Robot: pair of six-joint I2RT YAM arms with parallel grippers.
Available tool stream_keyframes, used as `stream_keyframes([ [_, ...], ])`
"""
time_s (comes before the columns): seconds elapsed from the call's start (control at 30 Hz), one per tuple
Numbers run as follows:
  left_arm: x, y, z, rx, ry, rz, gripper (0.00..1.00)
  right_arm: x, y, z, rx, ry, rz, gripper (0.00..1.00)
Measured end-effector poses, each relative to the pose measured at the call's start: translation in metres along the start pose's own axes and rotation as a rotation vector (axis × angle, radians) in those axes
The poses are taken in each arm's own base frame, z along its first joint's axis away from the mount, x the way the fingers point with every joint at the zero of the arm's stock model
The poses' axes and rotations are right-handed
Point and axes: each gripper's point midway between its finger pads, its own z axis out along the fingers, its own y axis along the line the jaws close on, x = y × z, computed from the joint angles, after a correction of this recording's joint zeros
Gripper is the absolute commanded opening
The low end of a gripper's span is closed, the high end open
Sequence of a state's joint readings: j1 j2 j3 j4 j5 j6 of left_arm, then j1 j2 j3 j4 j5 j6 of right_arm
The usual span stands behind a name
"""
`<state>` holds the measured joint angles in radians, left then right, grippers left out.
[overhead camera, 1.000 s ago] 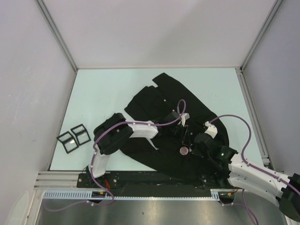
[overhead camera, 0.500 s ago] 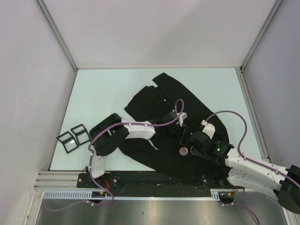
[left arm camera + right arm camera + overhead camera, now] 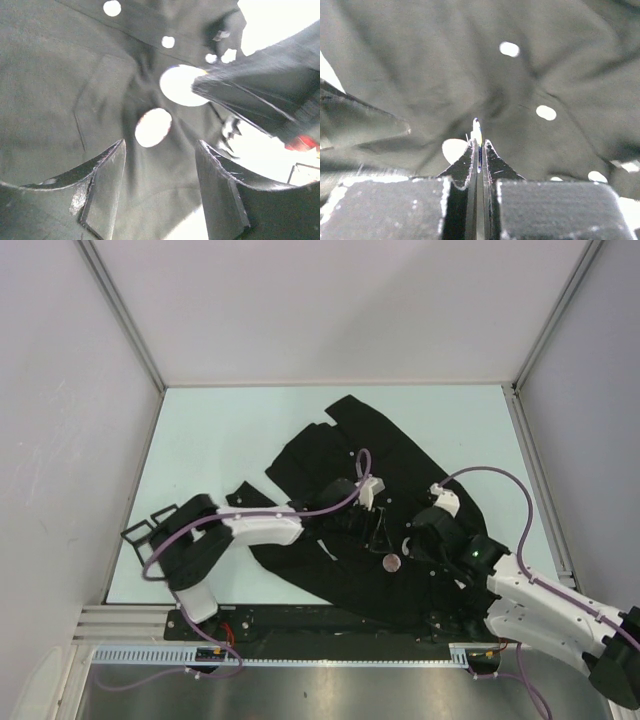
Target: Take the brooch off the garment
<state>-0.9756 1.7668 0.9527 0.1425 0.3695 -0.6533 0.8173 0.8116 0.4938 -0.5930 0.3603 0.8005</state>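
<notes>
Cloth on this shirt [image 3: 310, 455] is soft and floppy, so I'd expect it to bunch up and lift with anything you tug. The brooch [image 3: 392, 562] looks like a small hard disc, light and probably slick on its face. Go for its rim and pin the fabric down right beside it. It sits on the near part of the shirt, just beside both grippers, low in the middle of the table [image 3: 220, 440].

Your left gripper [image 3: 160, 155] is spread wide over the cloth with nothing in it. Your right gripper [image 3: 478, 146] is pressed together on a thin pale sliver [image 3: 477, 127]. I can't tell if that's the brooch's edge or something else.

Room-wise, both wrists are crowded over the same patch, so watch for fingers bumping. The shirt's near hem runs to the table's front edge by the arm bases. Bare table shows at the far side and the left, so I'd carry the brooch off that way.
</notes>
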Motion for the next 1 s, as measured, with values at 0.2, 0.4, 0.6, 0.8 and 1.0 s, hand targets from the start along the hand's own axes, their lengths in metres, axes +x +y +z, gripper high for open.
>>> stream_keyframes([
  [0.2,-0.013,-0.026,-0.068,0.077,-0.132,0.046,0.66,-0.020,0.048,-0.005,-0.284,0.007,-0.066,0.00],
  [0.4,-0.019,-0.022,-0.136,0.105,-0.294,0.046,0.76,-0.032,0.100,-0.029,-0.628,0.008,-0.155,0.00],
  [0.6,-0.016,-0.030,-0.170,0.159,-0.375,0.067,0.69,-0.034,0.138,-0.061,-0.904,0.012,-0.220,0.00],
  [0.8,-0.004,-0.030,-0.170,0.225,-0.371,0.029,0.58,-0.038,0.155,-0.083,-1.040,-0.005,-0.249,0.00],
  [1.0,-0.003,-0.039,-0.165,0.302,-0.356,0.003,0.53,-0.038,0.162,-0.093,-1.093,-0.001,-0.246,0.00],
])
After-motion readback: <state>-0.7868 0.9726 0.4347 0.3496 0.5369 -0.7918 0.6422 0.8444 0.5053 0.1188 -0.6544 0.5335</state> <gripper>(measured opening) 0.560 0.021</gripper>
